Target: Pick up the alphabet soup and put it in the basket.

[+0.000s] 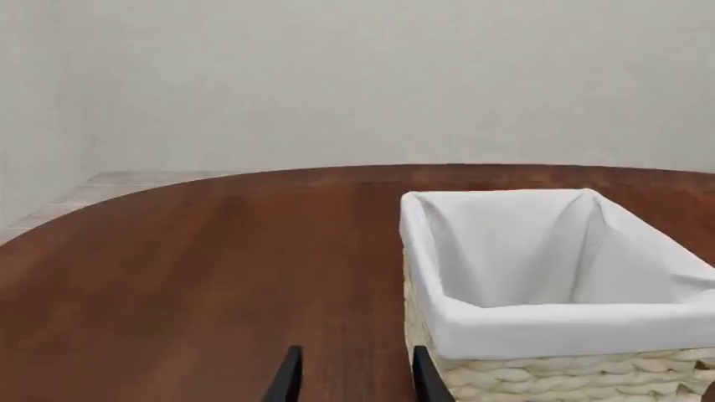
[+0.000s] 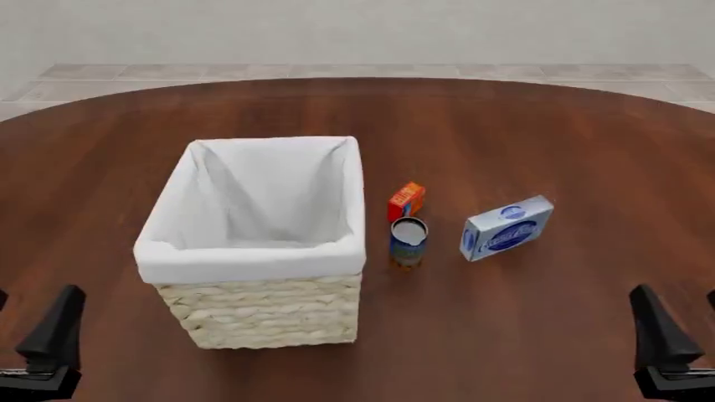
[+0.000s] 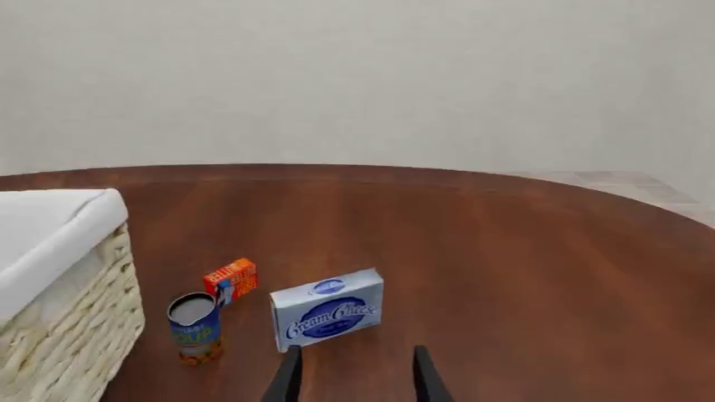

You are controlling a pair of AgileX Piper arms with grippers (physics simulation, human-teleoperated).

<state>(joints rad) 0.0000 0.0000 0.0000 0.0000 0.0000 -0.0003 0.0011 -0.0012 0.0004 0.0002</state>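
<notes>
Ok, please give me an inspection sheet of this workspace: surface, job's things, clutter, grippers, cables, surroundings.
Surface: round brown wooden table, no marks seen.
Job's things: alphabet soup upright on the table, just right of the basket in the front view; basket holds nothing seen but its white liner.
Clutter: small orange-red box right behind the can; cream cheese box to its right, apart.
Grippers: left gripper and right gripper open, both holding nothing, near the table's near edge.
Cables: nothing seen.
Surroundings: tiled floor, plain pale wall.

Round wooden table point(image 2: 537, 109), pale wall point(image 2: 357, 29)
</notes>
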